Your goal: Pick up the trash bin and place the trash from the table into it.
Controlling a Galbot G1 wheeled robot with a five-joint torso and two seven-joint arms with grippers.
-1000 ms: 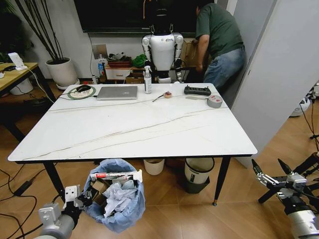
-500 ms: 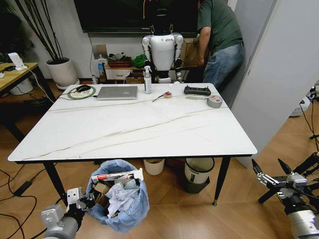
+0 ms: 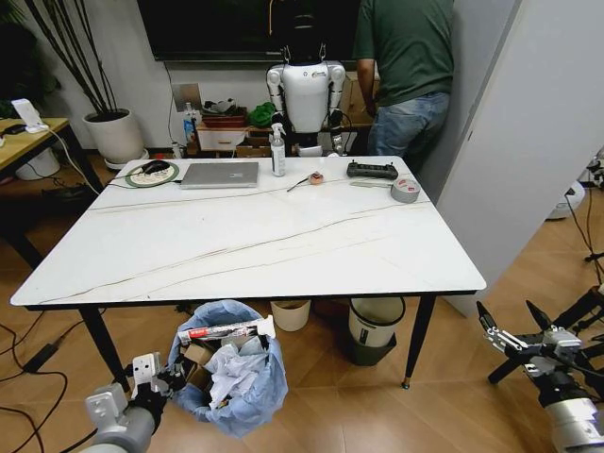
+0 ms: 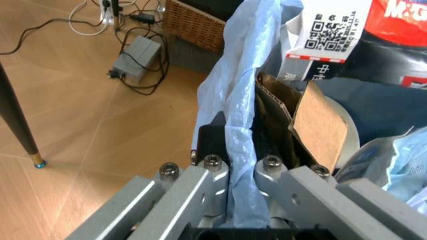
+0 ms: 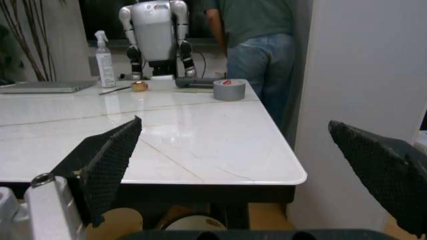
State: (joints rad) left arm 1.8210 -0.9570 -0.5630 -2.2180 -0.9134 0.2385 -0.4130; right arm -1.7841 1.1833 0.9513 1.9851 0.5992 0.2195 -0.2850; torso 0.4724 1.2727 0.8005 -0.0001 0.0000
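A robotics lab or office: humanoid robot [image 3: 307, 99] on stand, laptop [image 3: 221, 175], cables, wood floor.

Left claw [image 3: 170, 379] clamped, right claw [image 3: 514, 326] agape

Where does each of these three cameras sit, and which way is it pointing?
Head view: high on the robot, looking down at the table; both arms show, left gripper at the trash bin.
Left wrist view: on that arm, facing the bag rim clamped in its fingers.
Right wrist view: low, facing across the tabletop past the open right gripper.
Shared: the tape roll.
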